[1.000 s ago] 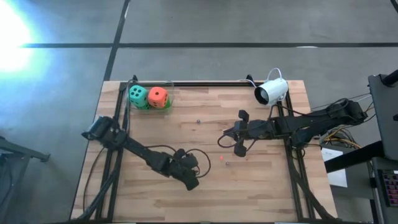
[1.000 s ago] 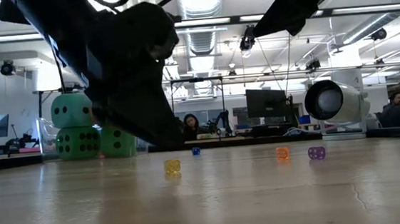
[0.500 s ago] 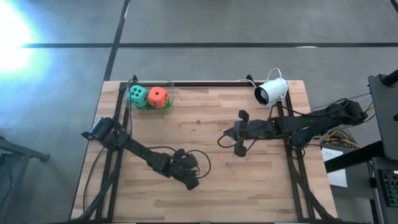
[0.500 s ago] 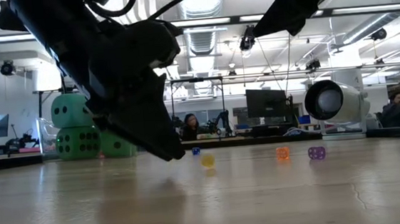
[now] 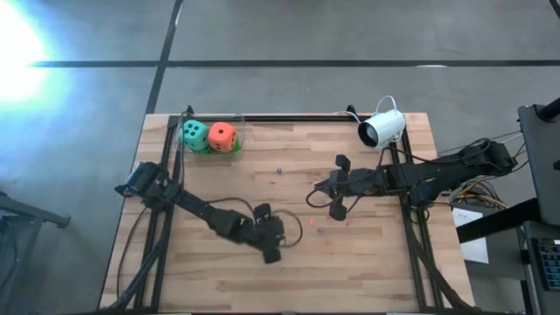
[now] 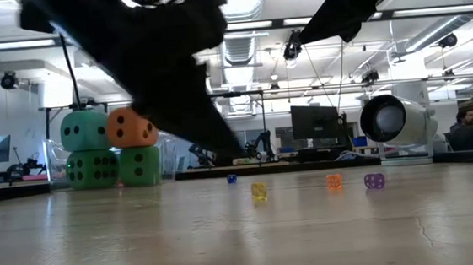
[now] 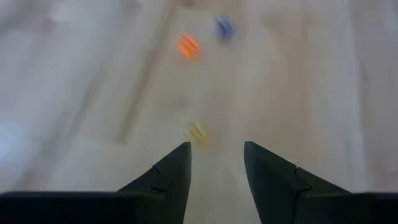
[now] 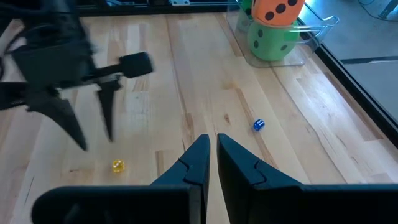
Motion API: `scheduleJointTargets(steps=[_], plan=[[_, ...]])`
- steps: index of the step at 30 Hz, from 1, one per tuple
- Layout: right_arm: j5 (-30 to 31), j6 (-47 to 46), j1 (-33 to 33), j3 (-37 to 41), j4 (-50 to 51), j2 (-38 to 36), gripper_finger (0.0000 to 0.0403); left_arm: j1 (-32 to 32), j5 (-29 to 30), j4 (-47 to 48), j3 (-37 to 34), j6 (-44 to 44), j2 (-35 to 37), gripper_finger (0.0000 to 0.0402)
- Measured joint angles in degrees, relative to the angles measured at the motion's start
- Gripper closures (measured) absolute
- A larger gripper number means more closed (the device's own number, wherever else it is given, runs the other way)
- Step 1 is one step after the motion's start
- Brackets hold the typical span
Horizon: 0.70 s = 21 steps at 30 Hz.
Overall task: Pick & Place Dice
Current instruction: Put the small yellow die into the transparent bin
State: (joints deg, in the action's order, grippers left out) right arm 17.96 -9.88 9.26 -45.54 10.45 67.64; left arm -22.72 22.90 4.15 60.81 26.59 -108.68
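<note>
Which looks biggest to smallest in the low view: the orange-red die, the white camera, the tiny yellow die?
1. White camera, though it may sit nearer the lens.
2. Orange-red die.
3. Tiny yellow die.

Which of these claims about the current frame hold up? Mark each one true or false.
1. The orange-red die sits on top of a green die. True.
2. The left end effector is shut on a die. False: its fingers are apart and hold nothing; a small yellow die lies on the table just ahead of it.
3. The teal die lies in the middle of the table. False: it is at the far left corner, beside the orange-red die.
4. A white camera stands near the table's far right corner. True.
5. The right end effector holds no die. True.
</note>
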Motion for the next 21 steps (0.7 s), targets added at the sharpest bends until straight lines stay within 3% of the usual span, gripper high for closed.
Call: scheduleJointTargets(steps=[6,11,21], plan=[[0.0,0.0,0.0,0.0,-0.1,0.0,0.0376,1.7,-1.8,-3.3,0.0,-10.4,-1.0,0.0252],[0.0,0.0,0.0,0.0,0.0,0.0,0.0376,4.6,-7.0,-5.1,-0.1,-10.8,-1.8,0.0252],[-0.1,0.0,0.0,0.0,0.0,0.0,0.0376,6.2,-8.2,-6.6,-1.2,-11.4,-2.3,0.0252]])
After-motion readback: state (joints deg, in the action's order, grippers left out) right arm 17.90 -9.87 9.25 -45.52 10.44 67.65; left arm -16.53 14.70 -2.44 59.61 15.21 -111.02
